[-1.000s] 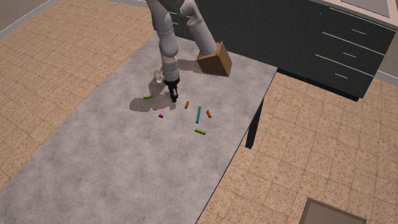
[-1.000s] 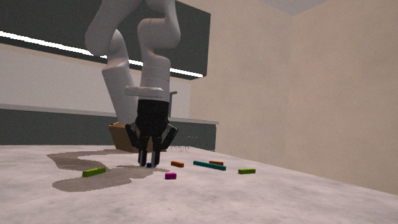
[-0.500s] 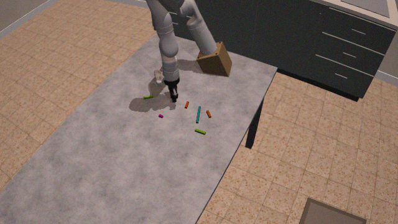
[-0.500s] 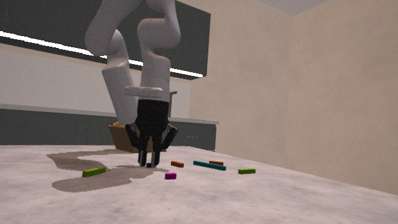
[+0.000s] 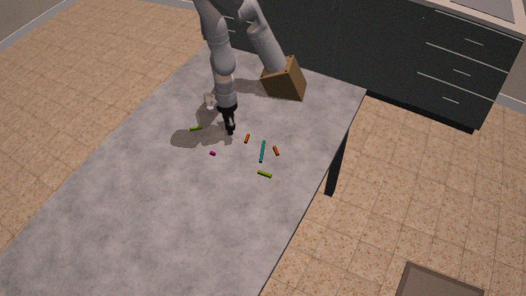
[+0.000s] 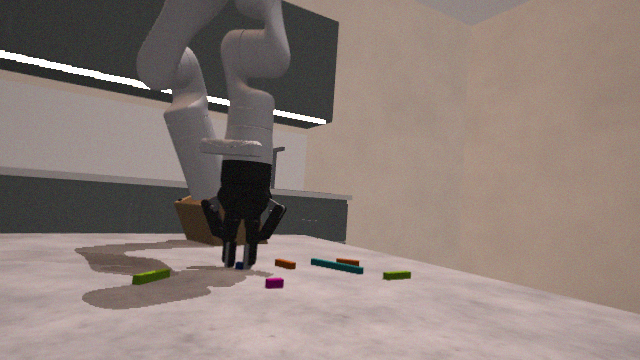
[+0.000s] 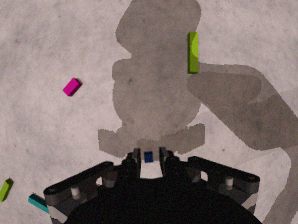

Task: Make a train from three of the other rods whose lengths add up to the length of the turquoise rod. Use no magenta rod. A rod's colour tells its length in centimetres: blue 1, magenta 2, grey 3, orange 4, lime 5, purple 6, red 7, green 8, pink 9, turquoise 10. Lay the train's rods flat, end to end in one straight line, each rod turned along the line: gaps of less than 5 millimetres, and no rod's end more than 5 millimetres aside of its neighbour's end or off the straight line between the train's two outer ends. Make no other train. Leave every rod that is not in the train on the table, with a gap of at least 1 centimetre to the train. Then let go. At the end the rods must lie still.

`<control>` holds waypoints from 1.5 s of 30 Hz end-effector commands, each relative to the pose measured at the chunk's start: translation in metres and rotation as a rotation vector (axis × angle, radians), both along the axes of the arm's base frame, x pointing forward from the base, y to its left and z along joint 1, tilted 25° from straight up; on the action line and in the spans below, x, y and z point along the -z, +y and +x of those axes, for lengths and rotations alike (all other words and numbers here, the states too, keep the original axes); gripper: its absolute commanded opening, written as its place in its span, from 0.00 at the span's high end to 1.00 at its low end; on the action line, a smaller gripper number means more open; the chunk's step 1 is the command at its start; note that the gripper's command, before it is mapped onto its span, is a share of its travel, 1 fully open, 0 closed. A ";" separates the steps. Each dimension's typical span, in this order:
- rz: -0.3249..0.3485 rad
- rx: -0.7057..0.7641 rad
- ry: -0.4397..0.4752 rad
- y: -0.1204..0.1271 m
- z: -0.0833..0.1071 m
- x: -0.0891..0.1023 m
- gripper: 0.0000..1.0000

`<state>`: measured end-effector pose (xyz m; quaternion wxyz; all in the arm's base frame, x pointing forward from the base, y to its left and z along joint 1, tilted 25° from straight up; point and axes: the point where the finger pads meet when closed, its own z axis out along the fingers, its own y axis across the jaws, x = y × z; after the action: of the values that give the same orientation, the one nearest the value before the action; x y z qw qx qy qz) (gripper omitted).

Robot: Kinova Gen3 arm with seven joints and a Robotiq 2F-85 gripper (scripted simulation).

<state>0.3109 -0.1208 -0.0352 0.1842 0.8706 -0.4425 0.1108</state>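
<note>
My gripper (image 6: 239,260) points straight down with its fingertips at the table. Its fingers are partly open on either side of the small blue rod (image 6: 239,265) without pressing it. The blue rod lies on the table and also shows between the fingertips in the wrist view (image 7: 148,156). The turquoise rod (image 5: 261,151) lies to the right. One orange rod (image 5: 246,138) lies to its left and another orange rod (image 5: 275,150) to its right. One lime rod (image 5: 265,173) lies nearer the front, and another lime rod (image 5: 196,128) lies left of the gripper.
A magenta rod (image 5: 212,153) lies just in front of the gripper. The arm's brown base block (image 5: 284,79) stands at the back of the table. The table's right edge (image 5: 329,164) runs close to the rods. A dark cabinet (image 5: 431,62) stands behind.
</note>
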 end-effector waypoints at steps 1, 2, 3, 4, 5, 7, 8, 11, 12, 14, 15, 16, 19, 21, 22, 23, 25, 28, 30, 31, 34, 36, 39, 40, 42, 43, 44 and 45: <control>0.000 -0.010 -0.001 0.001 0.003 0.001 0.76; 0.000 -0.010 -0.001 0.001 0.003 0.001 0.95; 0.000 -0.010 -0.001 0.001 0.003 0.001 0.95; 0.000 -0.010 -0.001 0.001 0.003 0.001 0.95; 0.000 -0.010 -0.001 0.001 0.003 0.001 0.95; 0.000 -0.010 -0.001 0.001 0.003 0.001 0.95; 0.000 -0.010 -0.001 0.001 0.003 0.001 0.95; 0.000 -0.010 -0.001 0.001 0.003 0.001 0.95; 0.000 -0.010 -0.001 0.001 0.003 0.001 0.95; 0.000 -0.010 -0.001 0.001 0.003 0.001 0.95; 0.000 -0.010 -0.001 0.001 0.003 0.001 0.95; 0.000 -0.010 -0.001 0.001 0.003 0.001 0.95; 0.000 -0.010 -0.001 0.001 0.003 0.001 0.95; 0.000 -0.010 -0.001 0.001 0.003 0.001 0.95; 0.000 -0.010 -0.001 0.001 0.003 0.001 0.95; 0.000 -0.010 -0.001 0.001 0.003 0.001 0.95; 0.000 -0.010 -0.001 0.001 0.003 0.001 0.95; 0.000 -0.010 -0.001 0.001 0.003 0.001 0.95; 0.000 -0.010 -0.001 0.001 0.003 0.001 0.95; 0.000 -0.010 -0.001 0.001 0.003 0.001 0.95; 0.000 -0.010 -0.001 0.001 0.003 0.001 0.95; 0.000 -0.010 -0.001 0.001 0.002 0.001 0.95; 0.003 -0.009 0.002 0.002 0.002 0.001 0.95; 0.003 -0.009 0.001 0.002 0.002 0.000 0.95; 0.003 -0.009 0.001 0.002 0.002 0.000 0.95; 0.003 -0.009 0.001 0.002 0.002 0.000 0.95; 0.003 -0.009 0.001 0.002 0.002 -0.001 0.95; 0.004 -0.009 0.000 0.003 0.002 -0.002 0.95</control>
<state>0.3109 -0.1198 -0.0352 0.1838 0.8711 -0.4418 0.1104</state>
